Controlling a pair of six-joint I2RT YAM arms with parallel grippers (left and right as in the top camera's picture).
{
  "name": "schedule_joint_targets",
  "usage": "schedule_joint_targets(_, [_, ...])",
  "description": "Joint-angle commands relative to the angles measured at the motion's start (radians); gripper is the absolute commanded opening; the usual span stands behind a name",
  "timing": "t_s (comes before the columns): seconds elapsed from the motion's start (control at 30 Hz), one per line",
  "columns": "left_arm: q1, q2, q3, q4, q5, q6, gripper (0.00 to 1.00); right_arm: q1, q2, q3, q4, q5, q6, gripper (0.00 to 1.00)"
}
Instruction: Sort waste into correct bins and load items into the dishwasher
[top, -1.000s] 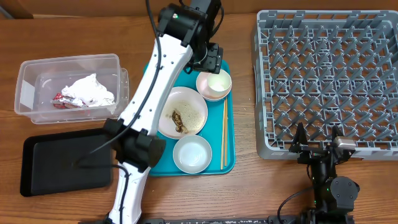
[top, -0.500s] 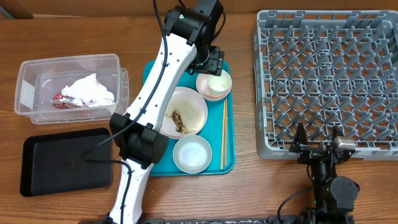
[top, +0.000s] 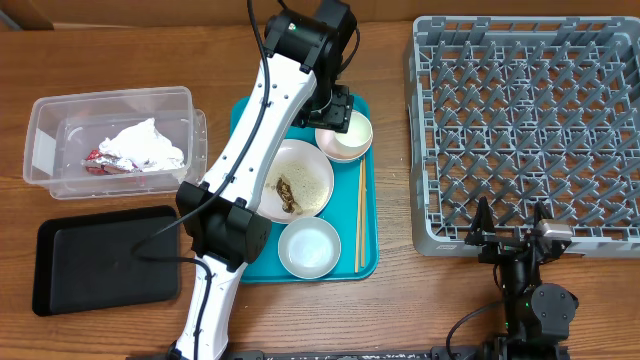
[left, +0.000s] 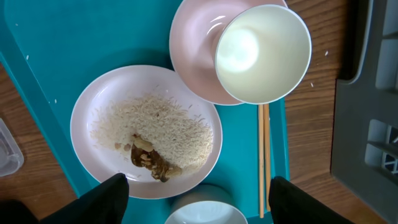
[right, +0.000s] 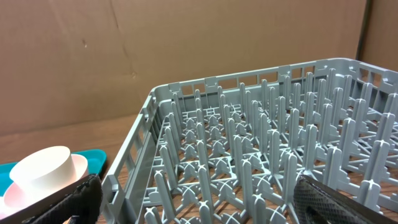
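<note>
My left gripper (top: 335, 106) is open and empty, hovering over the teal tray's far end next to the pink bowl (top: 336, 150). In the left wrist view, its fingers (left: 200, 202) straddle the pale plate (left: 106, 106) with rice and brown scraps (left: 152, 163). A white cup (left: 262, 53) sits in the pink bowl (left: 189, 56). Chopsticks (left: 263, 155) lie to the right, and the grey bowl (left: 205, 213) is at the bottom edge. White napkins with a red wrapper (top: 140, 148) lie in the clear tub (top: 45, 125). My right gripper (top: 510, 228) is open at the front edge of the grey rack (top: 525, 120).
The teal tray (top: 245, 125) holds the dishes in the middle of the table. The black tray (top: 105, 262) lies at the front left, below the tub. The right wrist view shows the rack's pegs (right: 261, 155), with the cup (right: 40, 168) to the left.
My left gripper has shifted slightly toward the front, closer to the pink bowl and cup. The right arm has not moved.
</note>
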Motion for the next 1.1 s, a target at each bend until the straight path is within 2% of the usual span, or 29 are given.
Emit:
schedule_joint_targets(0.0, [-0.007,0.006,0.001,-0.003,0.014,0.063,0.76,-0.005,-0.010,-0.011,0.006,0.002,-0.003,1.00])
schedule_joint_targets(0.2, [-0.006,-0.019,-0.029,-0.003,0.061,0.089,0.76,-0.005,-0.010,-0.011,0.006,0.002,-0.003,1.00])
schedule_joint_targets(0.53, [-0.006,-0.181,-0.314,-0.003,-0.010,0.099,0.77,-0.005,-0.010,-0.011,0.006,0.002,-0.003,1.00])
schedule_joint_targets(0.67, [-0.002,-0.202,-0.325,-0.003,-0.083,0.053,0.83,-0.005,-0.010,-0.011,0.006,0.002,-0.003,1.00])
schedule_joint_targets(0.7, [0.006,-0.204,-0.324,-0.003,-0.134,0.019,1.00,-0.005,-0.010,-0.011,0.006,0.002,-0.003,1.00])
schedule_joint_targets(0.9, [0.082,-0.204,-0.324,-0.003,-0.259,-0.084,1.00,-0.005,-0.010,-0.011,0.006,0.002,-0.003,1.00])
schedule_joint_targets(1.07, [0.219,-0.204,-0.323,0.021,-0.309,-0.187,1.00,-0.005,-0.010,-0.011,0.006,0.002,-0.003,1.00])
